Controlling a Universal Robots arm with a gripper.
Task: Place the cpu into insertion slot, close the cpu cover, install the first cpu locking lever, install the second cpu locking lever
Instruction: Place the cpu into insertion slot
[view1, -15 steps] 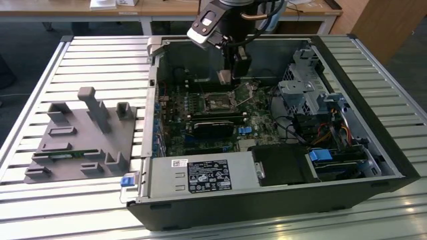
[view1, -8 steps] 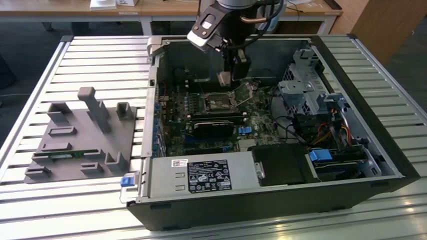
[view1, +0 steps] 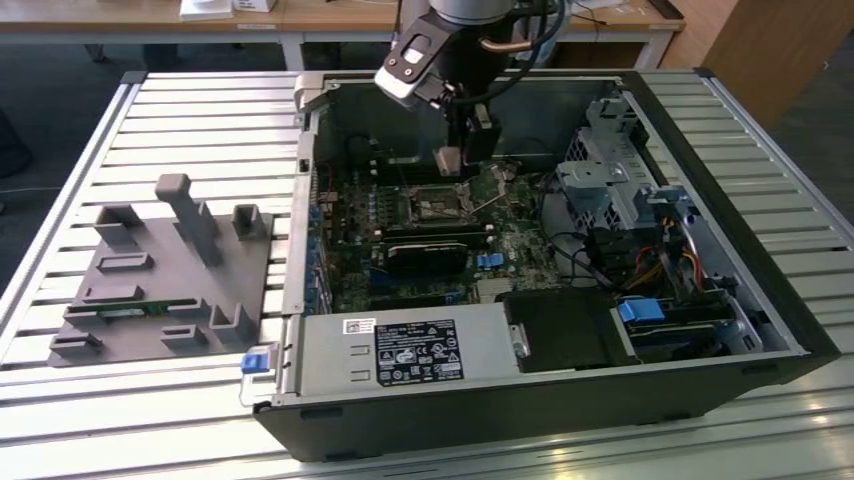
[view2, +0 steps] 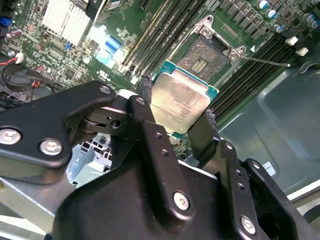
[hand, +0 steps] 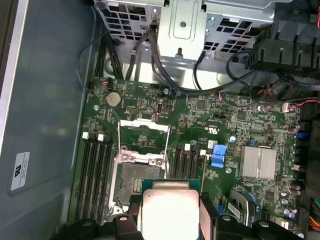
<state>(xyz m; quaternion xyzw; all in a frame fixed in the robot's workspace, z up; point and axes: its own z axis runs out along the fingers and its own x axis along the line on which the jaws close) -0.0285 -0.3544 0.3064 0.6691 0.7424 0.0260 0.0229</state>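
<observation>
Gripper (view2: 178, 101) with jaws clamped on opposite edges of the cpu (view2: 186, 94) between them; insertion slot (view2: 209, 54) lies just beyond their tips.

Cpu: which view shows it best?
Second wrist view: the cpu shows most of its metal top, held in the gripper near the slot. First wrist view has it partly out of frame; exterior view shows it small, under the arm.

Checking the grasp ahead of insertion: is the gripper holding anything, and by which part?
Yes. The gripper holds the cpu, its two fingers pinching opposite side edges, with the metal top left bare.
</observation>
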